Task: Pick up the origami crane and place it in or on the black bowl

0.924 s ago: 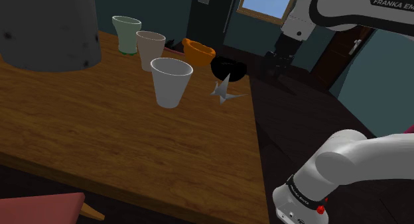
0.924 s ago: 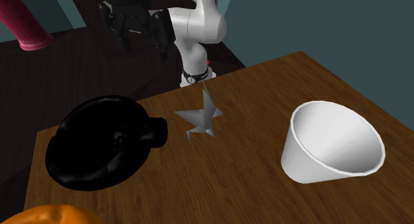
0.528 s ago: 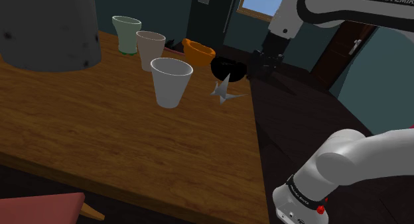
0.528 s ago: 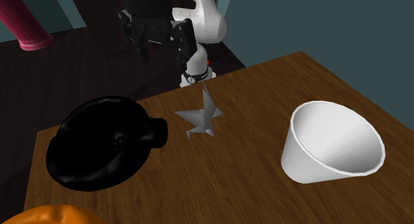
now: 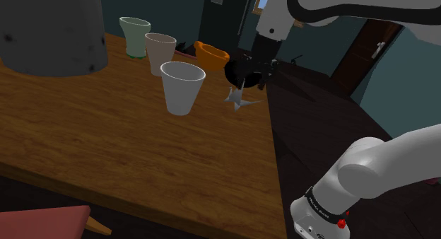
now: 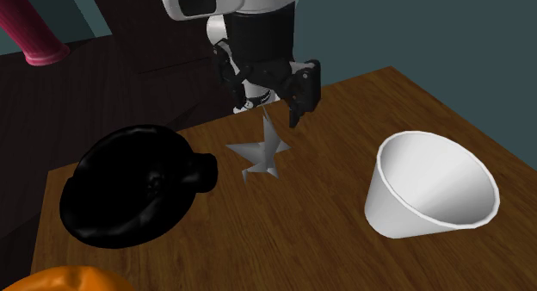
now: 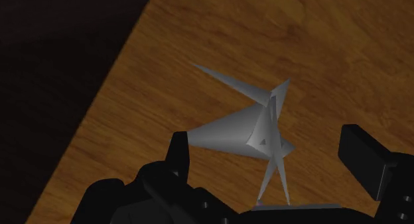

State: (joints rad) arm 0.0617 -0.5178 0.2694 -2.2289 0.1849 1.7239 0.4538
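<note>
Since earlier, the arm had swung its jaws over the grey origami crane, which sat on the table just beside the black bowl. Jaws stood wide; descending straight and centring its body before closing seemed wisest.

The end effector hangs over the brown wood-grained surface near its edge beside dark floor, black fingers spread apart, with the grey origami crane standing between them, one pointed tip just beside one finger.
</note>
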